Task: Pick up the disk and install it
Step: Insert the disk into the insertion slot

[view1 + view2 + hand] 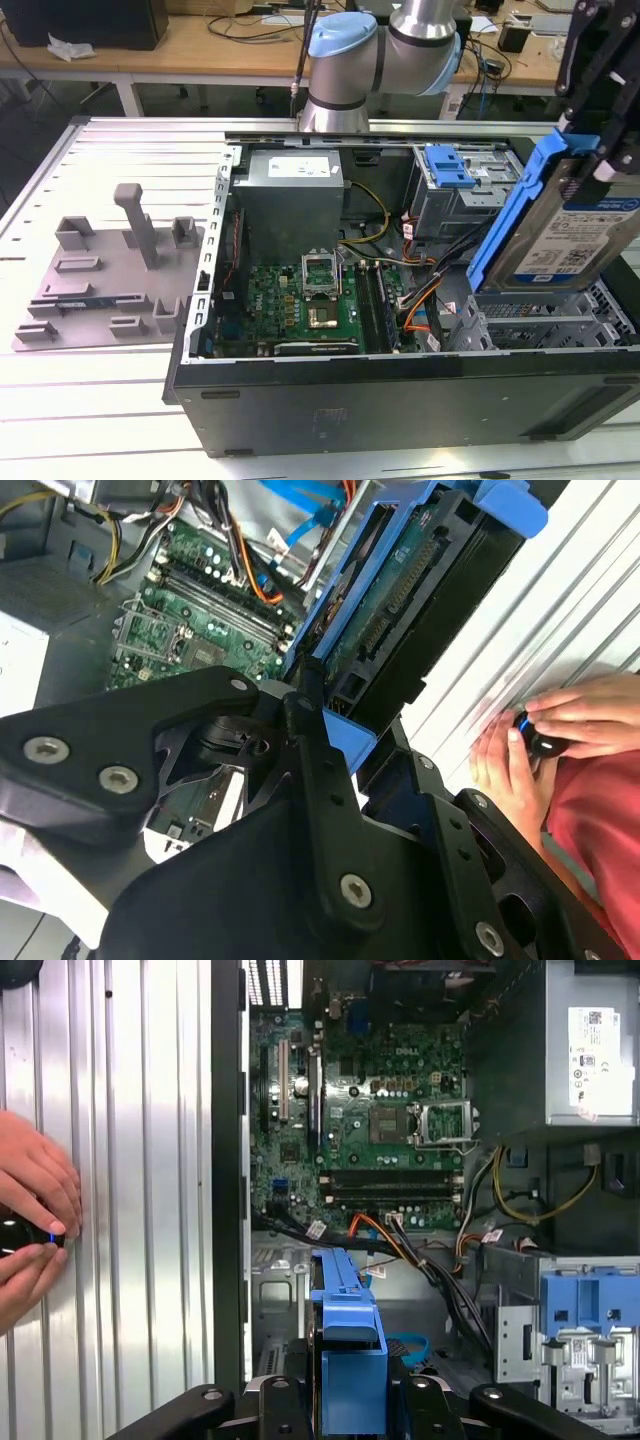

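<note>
Gripper (pixel 592 160) jaws are clamped on the disk (pixel 565 235), which is held tilted on edge (blue bracket framing it) over the drive cage (pixel 540 325) of the open case (pixel 400 400), at the exterior view's right. Fixture plate (pixel 110 290) lies on the tabletop (pixel 140 140) beside the case. A person's hands (pixel 35 1195) rest on the tabletop.

Lighting's bright and even, soft overhead room light, shadows all faint. The ribbed metal table (pixel 130 1160) beside the gripper (pixel 350 1390) washes out near white, the disk (pixel 575 235) it's gripping picks up a mild sheen, and the computer case (pixel 400 395) interior below it sits noticeably dimmer.
</note>
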You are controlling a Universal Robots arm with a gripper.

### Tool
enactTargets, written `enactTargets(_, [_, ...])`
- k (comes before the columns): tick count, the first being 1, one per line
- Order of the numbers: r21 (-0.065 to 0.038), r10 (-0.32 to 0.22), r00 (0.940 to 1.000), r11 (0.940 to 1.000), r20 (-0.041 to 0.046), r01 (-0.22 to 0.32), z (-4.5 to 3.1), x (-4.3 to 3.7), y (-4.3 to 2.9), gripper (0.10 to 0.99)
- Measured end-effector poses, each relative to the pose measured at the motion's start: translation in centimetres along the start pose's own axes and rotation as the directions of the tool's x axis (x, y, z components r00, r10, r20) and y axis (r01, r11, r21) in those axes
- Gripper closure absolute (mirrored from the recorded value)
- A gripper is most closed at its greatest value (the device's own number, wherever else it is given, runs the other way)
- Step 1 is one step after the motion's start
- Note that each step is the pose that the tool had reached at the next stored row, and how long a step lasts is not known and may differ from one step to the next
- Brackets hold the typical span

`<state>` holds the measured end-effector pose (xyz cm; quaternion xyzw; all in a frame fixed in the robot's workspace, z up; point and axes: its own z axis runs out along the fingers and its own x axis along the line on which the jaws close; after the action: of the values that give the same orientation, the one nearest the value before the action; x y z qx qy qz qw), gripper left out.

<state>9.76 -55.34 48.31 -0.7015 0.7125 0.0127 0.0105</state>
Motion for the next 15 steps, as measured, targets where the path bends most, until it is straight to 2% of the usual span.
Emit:
enactTargets(4, [0.000,0.000,1.0000,1.0000,0.0001,0.000,0.05,0.03,-0.89,0.718])
enactTargets(11, [0.000,0.001,1.0000,1.0000,0.0000,-0.001,0.05,0.03,-0.90,0.718])
enactTargets(15, [0.000,0.001,1.0000,1.0000,-0.0001,-0.001,0.05,0.03,-1.16,0.718])
